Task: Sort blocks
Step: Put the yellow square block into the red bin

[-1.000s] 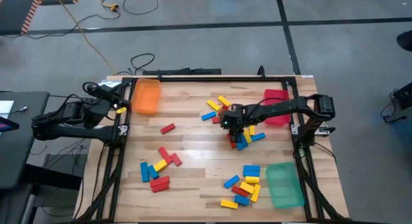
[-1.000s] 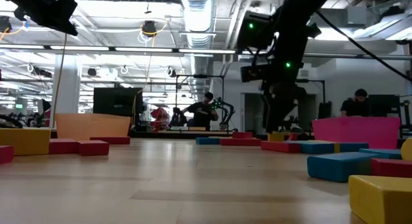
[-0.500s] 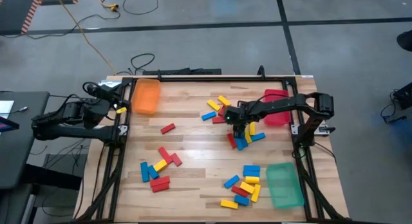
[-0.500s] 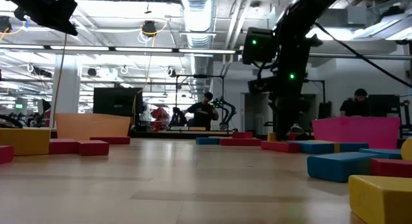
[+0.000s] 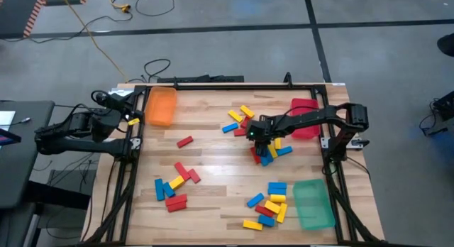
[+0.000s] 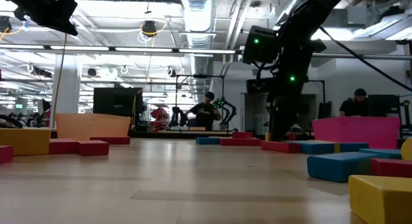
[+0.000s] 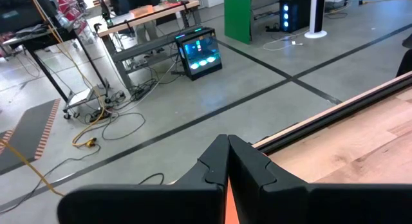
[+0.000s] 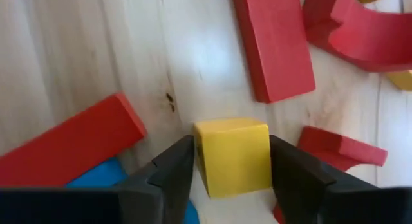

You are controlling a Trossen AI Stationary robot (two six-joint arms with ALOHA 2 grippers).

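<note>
- The right end effector (image 5: 259, 138) reaches down over the cluster of small red, yellow and blue oblong blocks (image 5: 265, 153) in the middle-right of the pale wooden worktop (image 5: 213, 169).
- In the right wrist view its two dark fingers (image 8: 168, 169) stand on either side of a yellow oblong block (image 8: 233, 154), the inner faces touching or just beside the block's two side faces; the block has not left the wood.
- That yellow block shows its square end towards the wrist camera, so its long axis runs along the camera's line of sight, in line with the fingers.
- Just beside it lie a flat red oblong block (image 8: 273, 40), a second red block (image 8: 71, 138) lying at a slant, and a blue block (image 8: 96, 174) partly hidden by one finger.
- A red arch-shaped block (image 8: 360, 31) sits near these blocks; from above the red tray (image 5: 306, 116) lies beside the right arm.
- Other blocks lie scattered: one group at the lower left of the worktop (image 5: 174, 184), another beside the green tray (image 5: 313, 203).
- The orange tray (image 5: 161, 106) sits at the far left corner.
- The left end effector (image 7: 227, 161) waits off the worktop's left edge, its fingers pressed together with nothing between them.
</note>
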